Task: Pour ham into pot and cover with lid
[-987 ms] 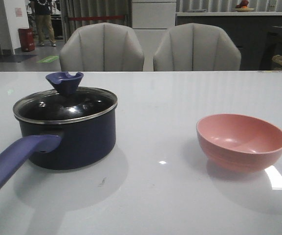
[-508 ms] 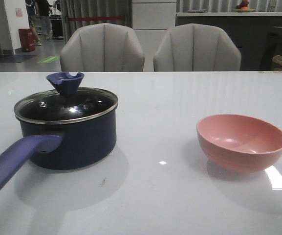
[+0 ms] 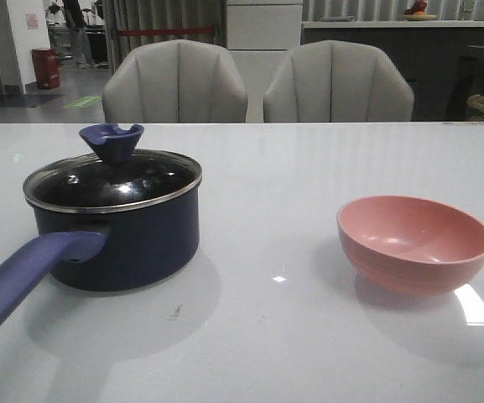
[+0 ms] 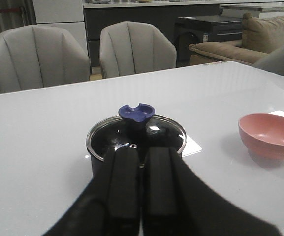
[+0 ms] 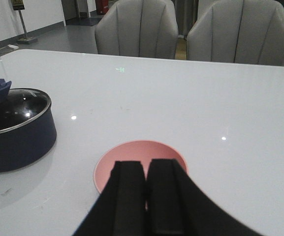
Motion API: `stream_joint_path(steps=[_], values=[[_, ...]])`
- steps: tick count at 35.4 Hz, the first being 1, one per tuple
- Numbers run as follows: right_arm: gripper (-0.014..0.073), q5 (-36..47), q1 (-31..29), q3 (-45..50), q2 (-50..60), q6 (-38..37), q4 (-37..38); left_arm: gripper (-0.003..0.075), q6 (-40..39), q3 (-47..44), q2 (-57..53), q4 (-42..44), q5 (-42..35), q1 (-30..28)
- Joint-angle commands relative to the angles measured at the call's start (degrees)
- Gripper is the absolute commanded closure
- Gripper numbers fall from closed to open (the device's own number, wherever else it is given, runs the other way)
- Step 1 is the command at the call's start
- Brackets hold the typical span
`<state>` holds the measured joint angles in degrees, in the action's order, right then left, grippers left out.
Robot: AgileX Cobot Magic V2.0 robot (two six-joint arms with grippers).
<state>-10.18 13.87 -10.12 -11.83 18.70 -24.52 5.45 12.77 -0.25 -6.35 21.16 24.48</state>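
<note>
Here the white table [image 3: 309, 159] carries just two things: the pot [image 3: 120, 239] on the left, its long handle reaching toward the near left edge, and a pink bowl [image 3: 413, 242] well apart on the right. The lid [image 3: 111, 180] sits squarely on the pot, its metal rim level all round and the notched blue knob [image 3: 111, 141] upright at the centre. No ham can be made out; the part of the bowl's inside that shows looks bare, and the pot's contents are hidden under dark glass, so whether the pouring is done cannot be told. Judged from how things lie, the covering step looks finished, and doing it well now means leaving the lid seated and keeping both arms away from the handle, which sticks out and could be knocked. Neither arm appears in the front view. The left gripper [image 4: 141, 162] has its fingers pressed together with nothing between them, held back on the near side of the pot, the knob just beyond the fingertips and apart from them. The right gripper [image 5: 146, 177] likewise shows fingers closed on nothing, held back on the near side of the bowl, with the pot far off to its left.
</note>
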Motion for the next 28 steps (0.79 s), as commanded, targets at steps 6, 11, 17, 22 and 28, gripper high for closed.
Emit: stream_joint_path(steps=[6, 11, 17, 22, 28], values=[[0.0446, 3.97, -0.08, -1.65, -0.50, 0.44, -0.47, 0.0608, -0.14, -0.64, -0.44, -0.47, -6.85, 0.17], [0.0446, 3.97, -0.08, -1.65, -0.50, 0.44, -0.47, 0.0608, -0.14, -4.76, -0.44, 0.60, -10.30, -3.00], [0.0446, 3.97, -0.08, -1.65, -0.50, 0.44, -0.47, 0.0608, -0.90, -10.54, -0.56, 0.60, -17.83, -12.33], [0.0446, 3.97, -0.08, -1.65, -0.50, 0.44, -0.47, 0.0608, -5.45, -14.33, -0.56, 0.90, -22.91, -20.12], [0.0446, 3.92, -0.08, -1.65, -0.50, 0.44, -0.47, 0.0608, -5.77, -14.33, -0.56, 2.56, -22.36, -22.61]])
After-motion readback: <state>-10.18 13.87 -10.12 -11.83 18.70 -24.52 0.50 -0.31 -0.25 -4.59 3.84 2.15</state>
